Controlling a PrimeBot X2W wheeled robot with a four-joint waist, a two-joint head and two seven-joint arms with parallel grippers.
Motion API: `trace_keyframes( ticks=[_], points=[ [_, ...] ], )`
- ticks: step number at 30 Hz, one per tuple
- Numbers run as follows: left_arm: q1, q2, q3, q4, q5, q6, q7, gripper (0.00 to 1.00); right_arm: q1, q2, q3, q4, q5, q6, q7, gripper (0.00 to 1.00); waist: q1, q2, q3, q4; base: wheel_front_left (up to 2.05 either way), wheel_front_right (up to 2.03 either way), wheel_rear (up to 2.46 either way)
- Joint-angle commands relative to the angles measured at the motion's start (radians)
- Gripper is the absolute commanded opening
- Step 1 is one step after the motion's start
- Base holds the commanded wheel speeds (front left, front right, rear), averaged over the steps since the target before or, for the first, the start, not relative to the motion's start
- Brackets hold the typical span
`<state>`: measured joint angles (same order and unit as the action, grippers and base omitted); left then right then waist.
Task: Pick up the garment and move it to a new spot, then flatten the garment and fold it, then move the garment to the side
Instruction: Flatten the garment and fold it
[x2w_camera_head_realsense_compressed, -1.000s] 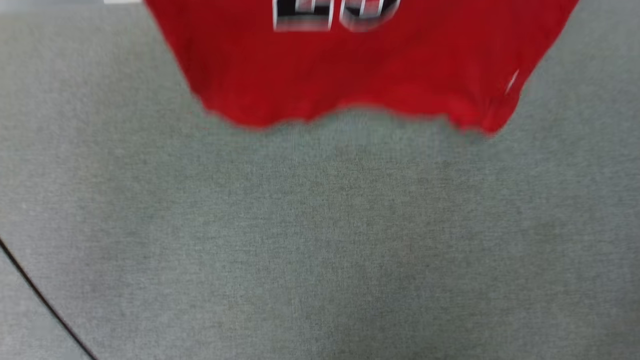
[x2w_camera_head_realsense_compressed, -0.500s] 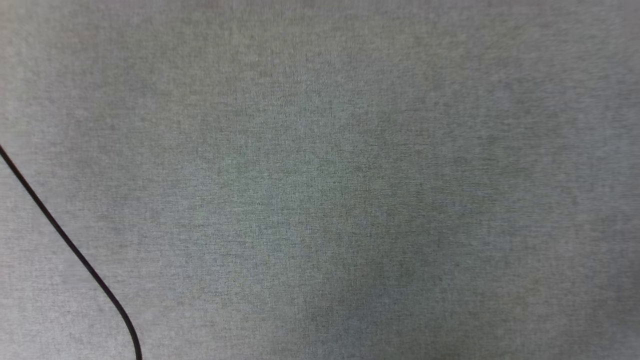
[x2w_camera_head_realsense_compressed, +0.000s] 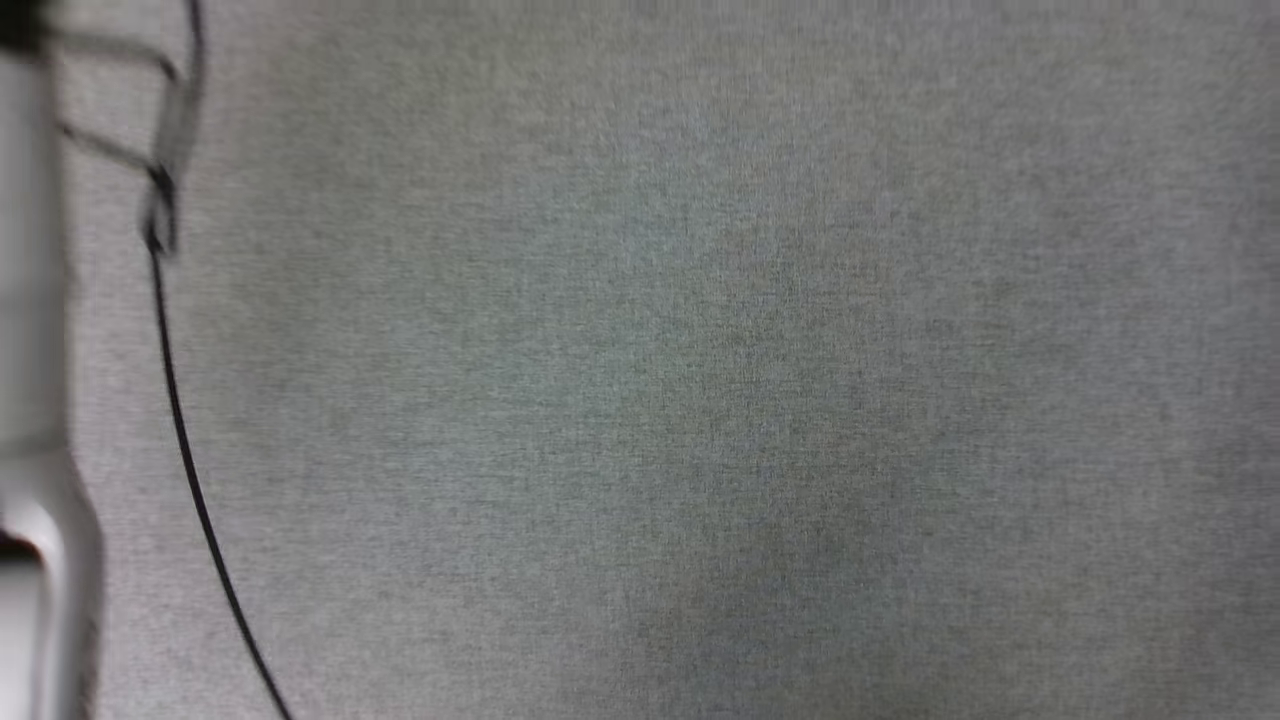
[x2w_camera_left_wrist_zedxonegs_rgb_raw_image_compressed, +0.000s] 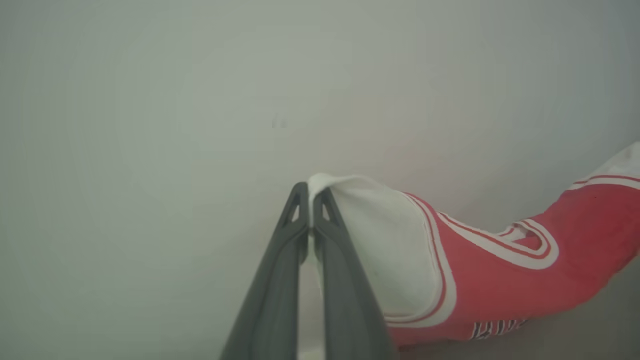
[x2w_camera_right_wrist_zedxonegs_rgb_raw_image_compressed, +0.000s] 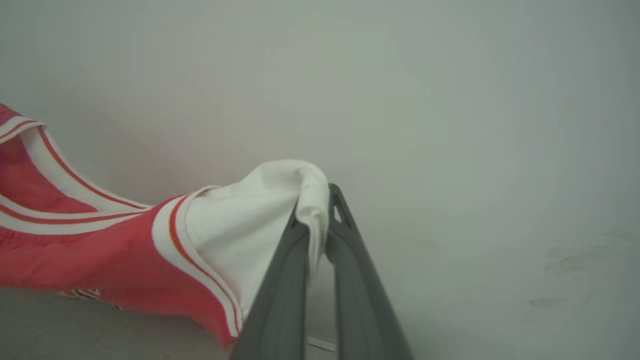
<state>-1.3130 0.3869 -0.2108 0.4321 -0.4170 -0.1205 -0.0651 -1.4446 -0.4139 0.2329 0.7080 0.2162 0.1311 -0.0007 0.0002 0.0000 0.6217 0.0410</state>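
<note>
Two pincers are each clamped on a white short sleeve of the red basketball-jersey-style shirt with white-and-red striped trim (x2w_camera_left_wrist_zedxonegs_rgb_raw_image_compressed: 500, 280). The left pincer (x2w_camera_left_wrist_zedxonegs_rgb_raw_image_compressed: 310, 200) has its long dark fingers pressed narrow, almost together, with a fold of the white sleeve pinched between the tips; from there the cloth runs off to the right, past the striped collar band. The right pincer (x2w_camera_right_wrist_zedxonegs_rgb_raw_image_compressed: 318, 210) is likewise closed tight on the other sleeve, whose white fabric bunches over one fingertip, while the red body of the garment (x2w_camera_right_wrist_zedxonegs_rgb_raw_image_compressed: 100, 250) trails away to the left. The shirt thus hangs spread between the two grips, off the surface, against a plain pale grey background. A strip of black-and-white lettering (x2w_camera_left_wrist_zedxonegs_rgb_raw_image_compressed: 495, 330) shows along its lower edge, too small to read. Seen from the head, a grey woven cloth surface (x2w_camera_head_realsense_compressed: 700, 400) stretches out, with a thin black cable (x2w_camera_head_realsense_compressed: 180, 430) curving down its left side and a blurred pale upright shape (x2w_camera_head_realsense_compressed: 30, 300) at the far left edge.
</note>
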Motion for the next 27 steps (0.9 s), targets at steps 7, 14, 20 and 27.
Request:
trace_keyframes(
  ticks=[7,14,20,27],
  points=[
    [0.302,0.005,-0.036,-0.031,-0.019,0.001,-0.012,0.00,0.256,-0.007,0.056,-0.013,0.099,-0.001,-0.005,0.00,-0.0002,0.0000,-0.136,0.003,0.00,0.00,0.00],
    [0.619,0.029,-0.047,-0.088,-0.061,0.019,0.006,0.00,0.553,-0.057,0.120,-0.105,0.202,-0.001,0.019,0.00,-0.0002,0.0000,-0.259,-0.002,0.00,0.00,0.00],
    [0.876,0.037,-0.042,-0.162,-0.114,0.053,0.047,0.00,0.807,-0.113,0.127,-0.200,0.298,-0.001,0.038,0.00,-0.0002,0.0000,-0.350,0.003,0.00,0.00,0.00],
    [1.106,0.058,-0.041,-0.220,-0.153,0.093,0.098,0.00,1.047,-0.175,0.124,-0.274,0.339,-0.001,0.060,0.00,-0.0002,0.0000,-0.435,0.007,0.00,0.00,0.00]
  ],
)
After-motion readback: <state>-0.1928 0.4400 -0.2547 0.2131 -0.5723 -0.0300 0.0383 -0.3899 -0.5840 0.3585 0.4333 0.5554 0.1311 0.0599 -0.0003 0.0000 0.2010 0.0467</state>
